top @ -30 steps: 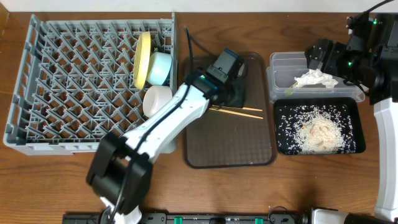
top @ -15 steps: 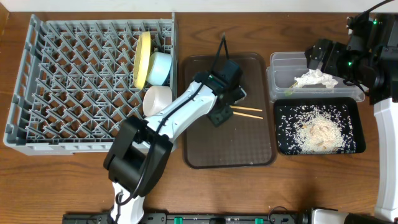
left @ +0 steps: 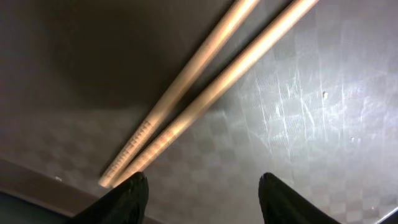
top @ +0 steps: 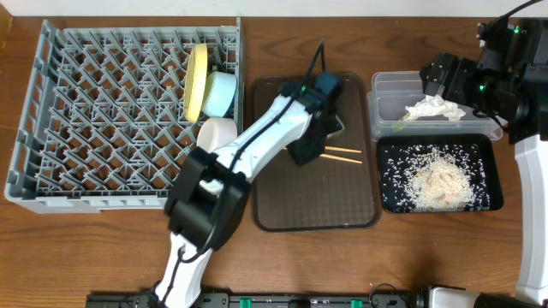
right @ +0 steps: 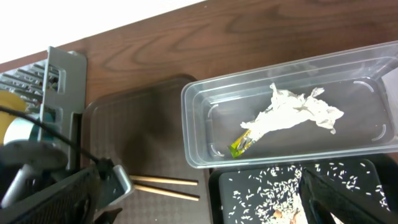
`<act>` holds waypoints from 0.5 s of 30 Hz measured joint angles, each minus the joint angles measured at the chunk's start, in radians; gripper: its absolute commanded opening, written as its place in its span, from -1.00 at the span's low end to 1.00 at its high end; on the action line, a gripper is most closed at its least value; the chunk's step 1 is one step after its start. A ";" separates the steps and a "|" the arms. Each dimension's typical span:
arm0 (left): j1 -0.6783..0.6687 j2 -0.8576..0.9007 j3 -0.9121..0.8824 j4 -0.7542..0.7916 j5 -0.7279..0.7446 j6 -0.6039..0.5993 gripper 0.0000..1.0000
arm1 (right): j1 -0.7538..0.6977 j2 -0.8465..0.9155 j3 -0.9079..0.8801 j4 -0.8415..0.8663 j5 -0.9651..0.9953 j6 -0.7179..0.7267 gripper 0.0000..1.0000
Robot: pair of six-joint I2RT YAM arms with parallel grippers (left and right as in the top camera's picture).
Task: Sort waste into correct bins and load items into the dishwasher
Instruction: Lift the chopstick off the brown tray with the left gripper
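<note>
Overhead, the left arm reaches across to the dark brown serving tray (top: 317, 205), with its claw (top: 310, 144) low over one end of the chopsticks (top: 344, 154), which lie flat on that tray. From the left wrist, the claw's fingertips (left: 134, 196) stand apart with nothing between them. The chopsticks' ends rest side by side just beside one tip. On the left of the worktop (top: 86, 248), the grey dish rack (top: 103, 111) holds the yellow plate (top: 196, 81) on edge, the light blue bowl (top: 221, 92) against it, and the white bowl (top: 216, 135) nearer the front. The right claw (right: 202, 186) hangs above the clear tub (top: 390, 85), spread wide and empty. Inside the tub lie the crumpled napkin (top: 435, 109) and the green-yellow wrapper (right: 241, 144), touching each other. Just in front of the tub, the black tray (top: 490, 147) carries the rice scraps (top: 437, 180).
</note>
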 measured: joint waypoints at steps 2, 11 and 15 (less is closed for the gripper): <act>0.000 0.040 0.084 -0.039 0.008 0.013 0.16 | 0.000 0.000 0.000 0.000 0.000 0.000 0.99; 0.000 0.127 0.165 -0.032 0.037 0.085 0.05 | 0.000 0.000 0.000 0.000 0.000 0.000 0.98; 0.000 0.146 0.165 0.032 0.039 0.111 0.09 | 0.000 0.000 0.000 0.000 0.000 0.000 0.98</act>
